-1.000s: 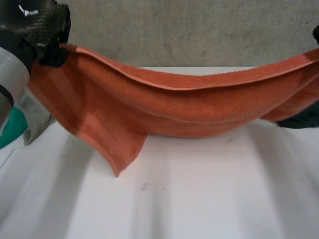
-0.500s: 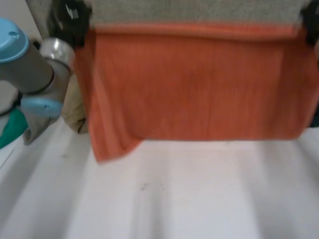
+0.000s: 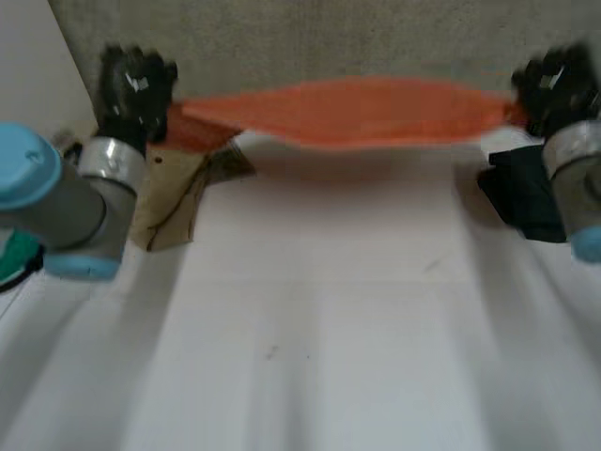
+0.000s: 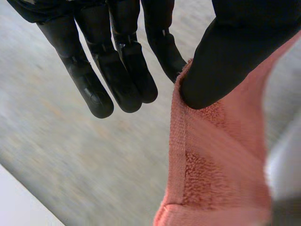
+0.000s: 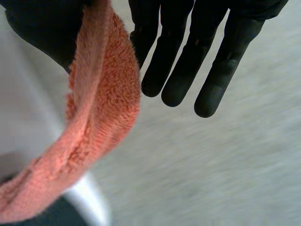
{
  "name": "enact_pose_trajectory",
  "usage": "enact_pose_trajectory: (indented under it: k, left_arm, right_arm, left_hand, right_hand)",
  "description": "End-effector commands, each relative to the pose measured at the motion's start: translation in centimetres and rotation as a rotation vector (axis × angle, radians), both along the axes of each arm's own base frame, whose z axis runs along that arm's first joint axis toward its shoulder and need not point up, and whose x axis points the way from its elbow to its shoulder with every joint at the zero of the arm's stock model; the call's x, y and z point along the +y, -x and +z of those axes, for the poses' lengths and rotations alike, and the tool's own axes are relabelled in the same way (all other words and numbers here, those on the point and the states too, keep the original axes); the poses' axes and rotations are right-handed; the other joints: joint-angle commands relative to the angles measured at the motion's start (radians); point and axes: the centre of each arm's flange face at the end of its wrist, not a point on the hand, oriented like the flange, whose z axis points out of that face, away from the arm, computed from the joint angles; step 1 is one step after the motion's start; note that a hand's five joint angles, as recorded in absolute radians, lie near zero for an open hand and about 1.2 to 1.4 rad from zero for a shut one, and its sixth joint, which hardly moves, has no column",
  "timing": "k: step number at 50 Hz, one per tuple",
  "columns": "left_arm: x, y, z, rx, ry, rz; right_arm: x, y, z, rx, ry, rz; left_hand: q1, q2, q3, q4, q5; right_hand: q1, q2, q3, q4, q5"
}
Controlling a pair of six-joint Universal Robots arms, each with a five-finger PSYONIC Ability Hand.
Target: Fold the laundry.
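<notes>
An orange towel (image 3: pixel 366 111) is stretched level in the air between my two hands, above the far edge of the white table (image 3: pixel 319 310). My left hand (image 3: pixel 136 86) holds the towel's left end, my right hand (image 3: pixel 556 86) its right end. In the left wrist view the thumb (image 4: pixel 225 61) pinches a hemmed corner of the towel (image 4: pixel 211 160) against a finger, while the other fingers (image 4: pixel 122 70) stay straight. In the right wrist view the towel (image 5: pixel 103 103) runs between the thumb (image 5: pixel 42 33) and the nearest finger, and the remaining fingers (image 5: pixel 181 70) point straight out.
A tan cloth (image 3: pixel 174 202) lies at the table's far left, under my left arm. A dark cloth (image 3: pixel 521 193) lies at the far right. Something teal (image 3: pixel 14 256) shows beside the left arm. A grey wall (image 3: pixel 329 38) stands behind the table.
The towel sagged, then hung like a curtain in front of me; now it has swung away and lies flat in the air. Both arms have reached farther out.
</notes>
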Motion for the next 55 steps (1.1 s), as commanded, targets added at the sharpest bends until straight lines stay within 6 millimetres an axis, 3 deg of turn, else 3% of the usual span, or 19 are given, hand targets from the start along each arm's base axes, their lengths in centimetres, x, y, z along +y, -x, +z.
enact_pose_trajectory:
  k: [1,4,7,8,11,12,15,17,20,21,23,26,32,36,44,49,53,54,55]
  left_arm:
    - [1.9,-0.1,-7.6,-0.104,-0.211,-0.005]
    - [3.9,-0.7,-9.6,-0.198,-0.314,0.001]
    - [5.7,-1.6,-9.8,-0.274,-0.383,0.009]
    - [7.3,-2.3,-9.5,-0.328,-0.433,0.014]
    - [10.1,-3.3,-9.4,-0.429,-0.53,0.01]
    - [12.1,-3.9,-9.2,-0.501,-0.604,-0.001]
    - [15.1,-5.0,-8.7,-0.581,-0.73,-0.021]
    - [18.1,-6.0,-8.5,-0.641,-0.87,-0.045]
    - [20.9,-6.6,-8.1,-0.695,-0.994,-0.089]
    - [21.0,-6.6,-8.0,-0.696,-0.996,-0.09]
    - [20.5,-6.5,-7.6,-0.683,-0.964,-0.083]
    - [17.9,-5.6,-6.2,-0.62,-0.821,-0.051]
    - [11.7,-3.4,-5.0,-0.453,-0.57,-0.001]
    - [8.3,-2.2,-5.9,-0.37,-0.507,0.006]
    - [3.5,1.5,-8.2,-0.334,-0.395,-0.007]
    - [1.6,1.7,-9.2,-0.325,-0.379,0.055]
    - [0.3,2.3,-8.7,-0.306,-0.309,0.06]
    - [-0.3,2.6,-8.1,-0.292,-0.272,0.064]
    - [-1.5,3.0,-6.4,-0.255,-0.175,0.075]
  right_arm:
    - [0.6,0.1,-8.6,0.045,-0.282,0.012]
    - [1.9,0.3,-9.7,0.062,-0.364,0.012]
    - [3.5,0.5,-10.6,0.091,-0.447,0.015]
    - [4.8,0.8,-10.5,0.118,-0.498,0.015]
    - [7.8,1.7,-8.6,0.186,-0.566,0.01]
    - [8.5,2.1,-8.0,0.201,-0.583,0.004]
    - [11.5,4.6,-6.1,0.268,-0.673,-0.042]
    - [13.1,5.6,-5.6,0.314,-0.728,-0.053]
    - [15.8,7.1,-5.2,0.44,-0.816,-0.054]
    - [16.3,7.4,-5.3,0.47,-0.834,-0.048]
    - [16.7,7.8,-5.5,0.529,-0.859,-0.034]
    - [16.2,7.8,-5.9,0.52,-0.851,-0.038]
    - [11.6,7.7,-7.7,0.407,-0.759,-0.091]
    - [8.7,6.4,-7.8,0.344,-0.626,-0.108]
    - [3.4,4.2,-9.6,0.334,-0.395,-0.132]
    - [1.4,3.5,-10.1,0.32,-0.289,-0.116]
    - [-0.4,3.0,-9.0,0.295,-0.177,-0.098]
    - [-0.9,2.8,-8.4,0.287,-0.14,-0.097]
    - [-2.2,2.2,-6.3,0.271,-0.038,-0.097]
  left_hand:
    - [0.237,0.197,0.2,0.194,0.264]
    - [0.237,0.197,0.2,0.194,0.264]
    - [0.237,0.197,0.2,0.194,0.264]
    - [0.237,0.197,0.2,0.194,0.264]
    - [0.237,0.197,0.2,0.194,0.264]
    - [0.237,0.197,0.2,0.194,0.264]
    - [0.237,0.197,0.2,0.194,0.264]
    - [0.237,0.197,0.2,0.194,0.264]
    - [0.237,0.197,0.2,0.194,0.264]
    - [0.237,0.197,0.2,0.194,0.264]
    - [0.237,0.197,0.2,0.194,0.264]
    - [0.237,0.197,0.2,0.194,0.264]
    - [0.237,0.197,0.2,0.194,0.264]
    - [0.237,0.197,0.2,0.194,0.264]
    - [0.237,0.197,0.2,0.194,0.264]
    - [0.237,0.197,0.2,0.194,0.264]
    - [0.237,0.197,0.2,0.194,0.264]
    - [0.237,0.197,0.2,0.194,0.264]
    - [0.237,0.197,0.2,0.194,0.264]
  right_hand:
    - [0.267,0.215,0.205,0.197,0.22]
    - [0.267,0.215,0.205,0.197,0.22]
    - [0.267,0.215,0.205,0.197,0.22]
    - [0.267,0.215,0.205,0.197,0.22]
    - [0.267,0.215,0.205,0.197,0.22]
    - [0.267,0.215,0.205,0.197,0.22]
    - [0.267,0.215,0.205,0.197,0.22]
    - [0.267,0.215,0.205,0.197,0.22]
    - [0.267,0.215,0.205,0.197,0.22]
    - [0.267,0.215,0.205,0.197,0.22]
    - [0.267,0.215,0.205,0.197,0.22]
    - [0.267,0.215,0.205,0.197,0.22]
    - [0.267,0.215,0.205,0.197,0.22]
    - [0.267,0.215,0.205,0.197,0.22]
    - [0.267,0.215,0.205,0.197,0.22]
    - [0.267,0.215,0.205,0.197,0.22]
    - [0.267,0.215,0.205,0.197,0.22]
    - [0.267,0.215,0.205,0.197,0.22]
    - [0.267,0.215,0.205,0.197,0.22]
